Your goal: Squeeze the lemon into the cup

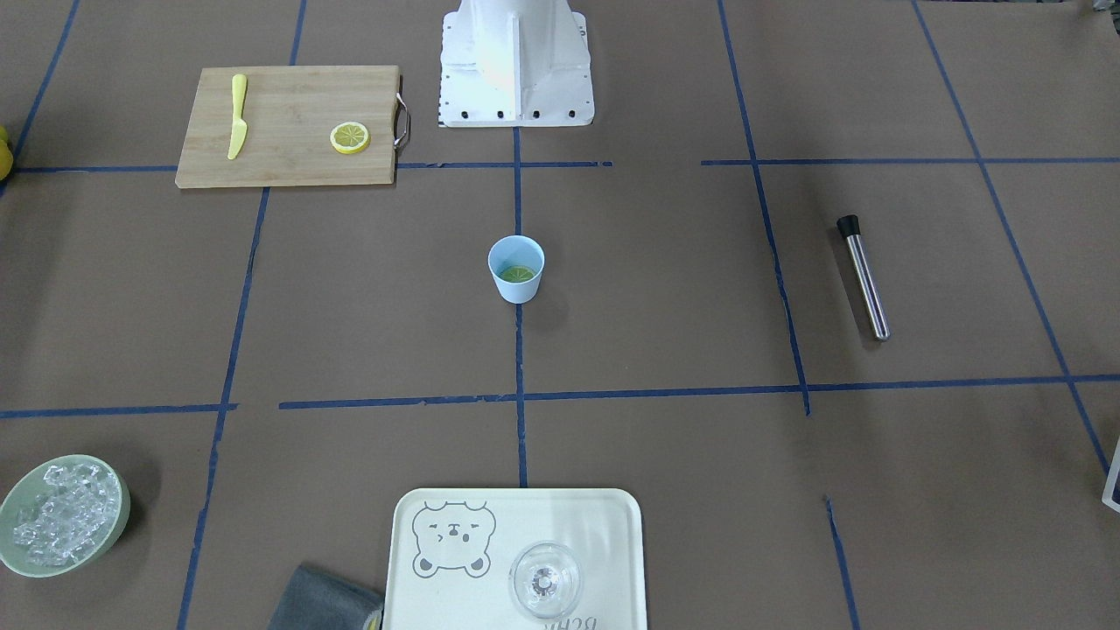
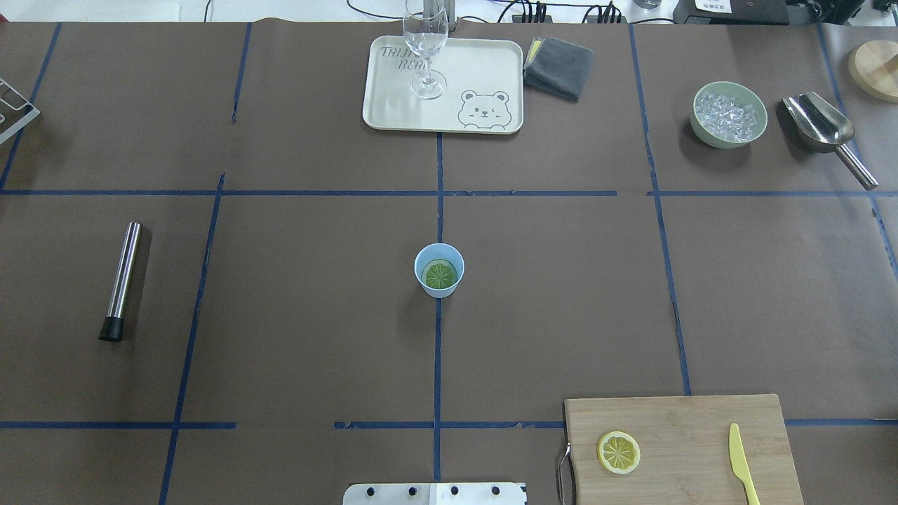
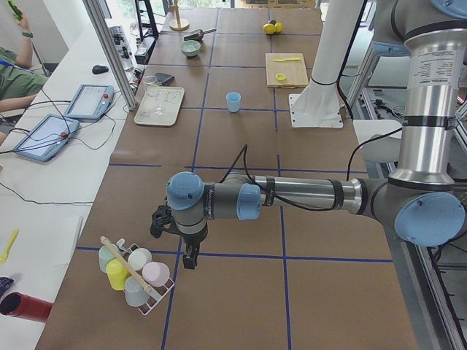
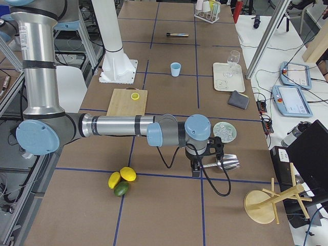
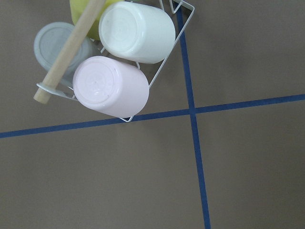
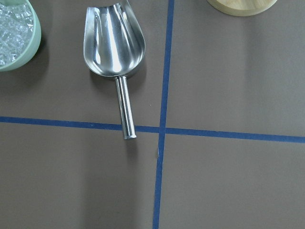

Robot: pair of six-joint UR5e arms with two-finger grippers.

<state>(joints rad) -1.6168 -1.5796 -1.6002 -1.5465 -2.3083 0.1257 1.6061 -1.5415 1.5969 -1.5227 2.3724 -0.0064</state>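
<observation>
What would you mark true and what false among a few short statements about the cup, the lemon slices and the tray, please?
1. A lemon slice lies inside the cup. True.
2. The cutting board carries two slices. False: it carries a single slice and the yellow knife.
3. The wine glass stands on the tray. True.
4. The scoop rests in the ice bowl. False: it lies beside the bowl.

Matt brown paper covers the counter [image 2: 280, 315]. The cutting board [image 2: 687, 435] is pale, smooth wood, the scoop [image 6: 113, 40] mirror-bright metal, the cup [image 2: 438, 251] matt plastic, the cloth [image 2: 559, 66] soft grey fabric.
</observation>
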